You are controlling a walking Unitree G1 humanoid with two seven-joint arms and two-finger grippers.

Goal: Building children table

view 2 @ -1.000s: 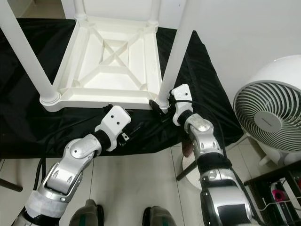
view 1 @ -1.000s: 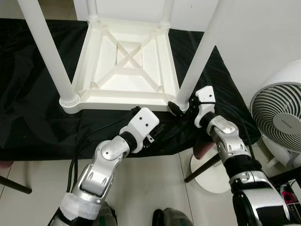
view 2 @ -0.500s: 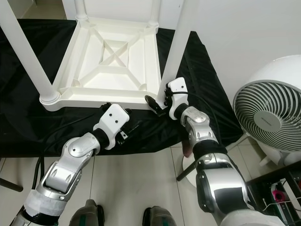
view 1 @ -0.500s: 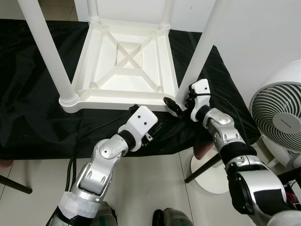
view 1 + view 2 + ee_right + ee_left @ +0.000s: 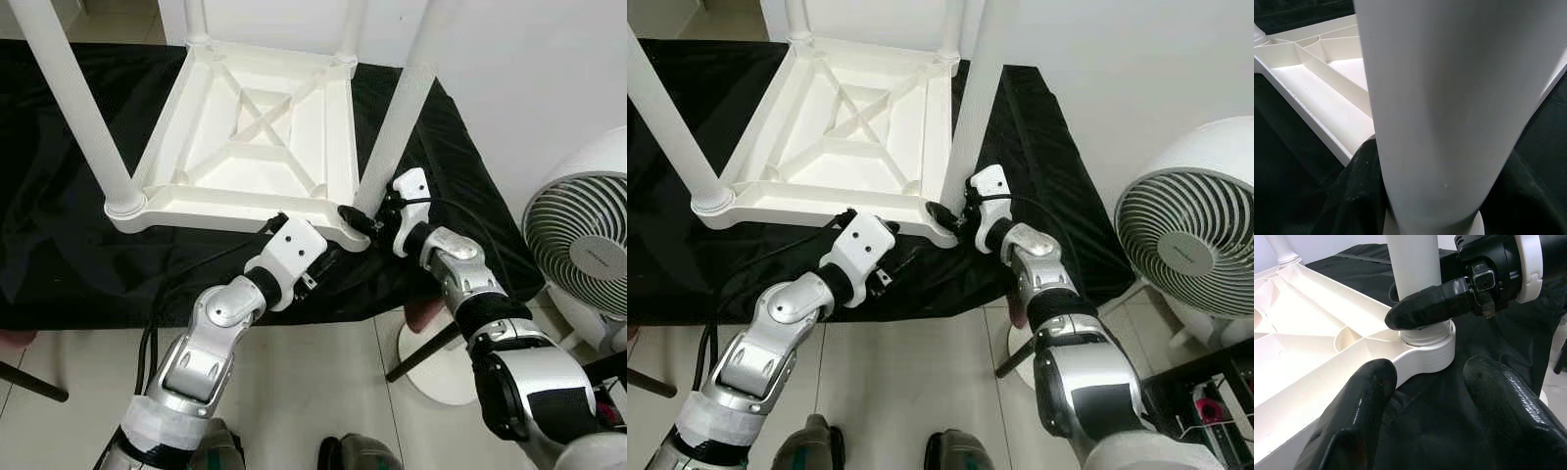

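Observation:
The white children's table (image 5: 211, 209) lies upside down on a black cloth (image 5: 59, 245), its legs pointing up. My right gripper (image 5: 364, 218) is shut on the near right leg (image 5: 397, 127) just above its socket; in the right wrist view the leg (image 5: 1449, 112) stands between the dark fingers (image 5: 1352, 196). My left gripper (image 5: 1430, 406) is open and low at the table's front edge, just in front of that same corner socket (image 5: 1427, 352), holding nothing. In the left eye view its white wrist housing (image 5: 294, 257) covers most of its fingers.
The near left leg (image 5: 73, 108) and two far legs (image 5: 351, 29) stand upright. A white fan (image 5: 578, 245) is on the floor at the right. A round white base with a dark pole (image 5: 441, 357) sits below the cloth's edge. Tiled floor lies in front.
The table has slid and turned a little to the left on the cloth. My right gripper moved left with the leg; the left gripper barely moved.

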